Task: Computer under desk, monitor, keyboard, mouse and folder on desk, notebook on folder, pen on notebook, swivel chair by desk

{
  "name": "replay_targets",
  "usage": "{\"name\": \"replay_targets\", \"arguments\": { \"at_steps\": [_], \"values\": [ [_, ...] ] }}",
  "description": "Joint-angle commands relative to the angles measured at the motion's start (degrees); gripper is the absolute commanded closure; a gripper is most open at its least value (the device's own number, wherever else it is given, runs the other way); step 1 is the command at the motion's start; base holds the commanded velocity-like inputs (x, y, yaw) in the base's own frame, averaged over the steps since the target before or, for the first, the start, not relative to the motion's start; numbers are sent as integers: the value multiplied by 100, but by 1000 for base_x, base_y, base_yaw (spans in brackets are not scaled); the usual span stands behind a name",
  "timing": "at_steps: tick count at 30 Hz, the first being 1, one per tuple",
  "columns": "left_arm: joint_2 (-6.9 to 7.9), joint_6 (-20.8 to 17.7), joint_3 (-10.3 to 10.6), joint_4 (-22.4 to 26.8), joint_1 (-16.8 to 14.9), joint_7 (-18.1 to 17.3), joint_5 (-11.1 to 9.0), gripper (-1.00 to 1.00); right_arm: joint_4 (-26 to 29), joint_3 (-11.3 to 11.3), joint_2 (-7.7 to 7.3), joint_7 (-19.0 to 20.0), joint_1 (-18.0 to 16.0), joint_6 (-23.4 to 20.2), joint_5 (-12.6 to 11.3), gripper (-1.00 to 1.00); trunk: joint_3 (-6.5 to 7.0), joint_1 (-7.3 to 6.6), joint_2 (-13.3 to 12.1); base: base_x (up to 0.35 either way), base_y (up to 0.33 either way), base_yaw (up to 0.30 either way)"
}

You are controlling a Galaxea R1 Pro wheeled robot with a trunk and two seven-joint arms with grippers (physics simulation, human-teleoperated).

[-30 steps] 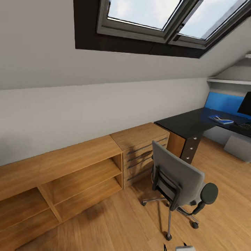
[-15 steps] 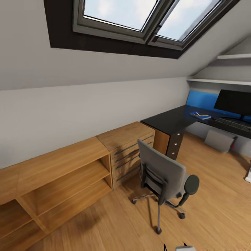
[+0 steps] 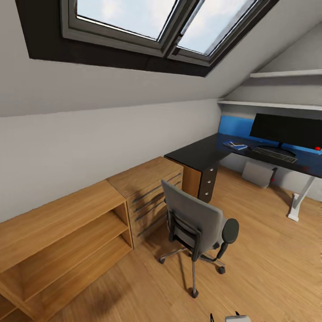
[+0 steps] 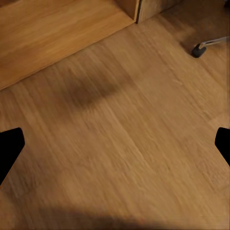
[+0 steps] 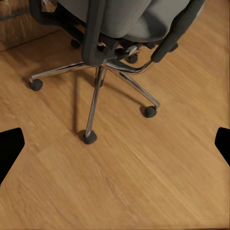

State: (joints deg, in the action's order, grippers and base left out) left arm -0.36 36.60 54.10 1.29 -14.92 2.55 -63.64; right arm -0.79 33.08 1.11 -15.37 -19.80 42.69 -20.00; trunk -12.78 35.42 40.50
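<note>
Camera swings right, more bench (image 3: 197,154) showing | swivel chair (image 3: 197,223) well apart from it (folder (image 3: 235,145) already on bench) | both tools spread, empty | risk: base clipping chair castors.

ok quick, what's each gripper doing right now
Left gripper: open, holding nothing, above the oak floor.
Right gripper: open, holding nothing, near the swivel chair.

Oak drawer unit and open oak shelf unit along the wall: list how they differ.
The oak drawer unit has a closed front of drawers with dark bar handles; the open shelf unit shows bare compartments. The drawer unit is narrower and sits beside the desk; the shelf unit is longer. Both are oak and stand on the floor against the sloped wall.
</note>
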Motion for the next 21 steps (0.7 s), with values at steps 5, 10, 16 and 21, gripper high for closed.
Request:
{"name": "replay_targets", "arguments": {
  "at_steps": [5,10,16,21],
  "values": [
    [1,19,48,3,-2,26,-26,-100,-8,51,4,-36,-6,16,-9,-100,2,3,6,172,248,-267],
    [1,22,48,3,-2,26,-26,-100,-8,57,5,-36,-7,16,2,-100,13,3,6,176,254,-267],
    [1,22,48,3,-2,26,-26,-100,-8,58,6,-36,-6,12,4,-100,25,3,6,178,255,-267],
    [1,21,48,3,-2,26,-26,-100,-8,58,5,-36,-6,11,5,-100,36,3,6,179,256,-267]
  ]
}}
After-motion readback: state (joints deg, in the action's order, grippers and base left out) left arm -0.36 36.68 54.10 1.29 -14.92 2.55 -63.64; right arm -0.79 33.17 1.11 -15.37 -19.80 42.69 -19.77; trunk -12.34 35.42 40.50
